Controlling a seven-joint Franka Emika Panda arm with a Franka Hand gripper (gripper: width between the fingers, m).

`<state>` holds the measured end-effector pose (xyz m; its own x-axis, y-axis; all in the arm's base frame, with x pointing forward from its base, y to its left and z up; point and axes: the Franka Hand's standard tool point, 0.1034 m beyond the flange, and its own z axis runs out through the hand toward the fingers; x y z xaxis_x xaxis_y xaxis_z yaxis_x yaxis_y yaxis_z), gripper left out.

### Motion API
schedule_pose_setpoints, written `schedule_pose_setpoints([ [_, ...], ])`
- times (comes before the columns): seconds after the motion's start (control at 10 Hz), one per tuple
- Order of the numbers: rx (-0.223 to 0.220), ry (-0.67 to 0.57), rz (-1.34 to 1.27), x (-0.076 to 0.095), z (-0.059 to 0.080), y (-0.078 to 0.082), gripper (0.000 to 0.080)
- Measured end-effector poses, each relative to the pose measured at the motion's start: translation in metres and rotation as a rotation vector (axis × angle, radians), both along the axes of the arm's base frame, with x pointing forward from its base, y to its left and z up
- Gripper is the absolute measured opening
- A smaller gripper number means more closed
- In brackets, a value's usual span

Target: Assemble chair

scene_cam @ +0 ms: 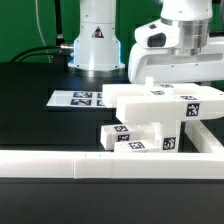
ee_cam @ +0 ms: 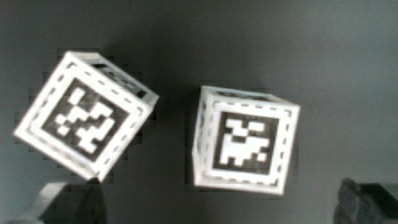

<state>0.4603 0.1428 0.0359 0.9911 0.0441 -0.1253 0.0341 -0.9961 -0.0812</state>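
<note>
Gripper [ee_cam: 214, 204] jaws stood most of the way open in the wrist view, the two dark fingertips [ee_cam: 64, 203] well apart with nothing between them, so it held and touched nothing. Beneath it on the dark table [ee_cam: 338, 60] lay two small white tagged blocks of the chair, one turned at an angle [ee_cam: 86, 110] and the other [ee_cam: 246, 136] just beside it, not touching. They looked like hard, light, stiff plastic with smooth and probably slippery faces, best pinched across two flat opposite sides with the jaws squared to them. In the exterior view the gripper hung over the chair pieces toward the exterior view's right, where a flat panel [scene_cam: 165, 100] rested on tagged blocks [scene_cam: 140, 138] just inside the white border rail [scene_cam: 60, 165]; its fingertips could not be made out there. A marker board [scene_cam: 80, 98] lay near the pieces, on the exterior view's left
</note>
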Motion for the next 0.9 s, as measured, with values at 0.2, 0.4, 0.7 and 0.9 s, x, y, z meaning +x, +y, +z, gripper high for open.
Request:
schedule_pose_setpoints([
  [0.2, -0.002, 0.004, 0.002, -0.0016, -0.0028, 0.0012, 0.0649],
  [0.4, -0.001, 0.003, -0.007, 0.0014, -0.0018, 0.0040, 0.0649],
  [0.7, -0.001, 0.003, -0.008, 0.0012, -0.0020, 0.0037, 0.0649],
  [0.9, -0.001, 0.003, -0.007, 0.0011, -0.0023, 0.0045, 0.0649],
])
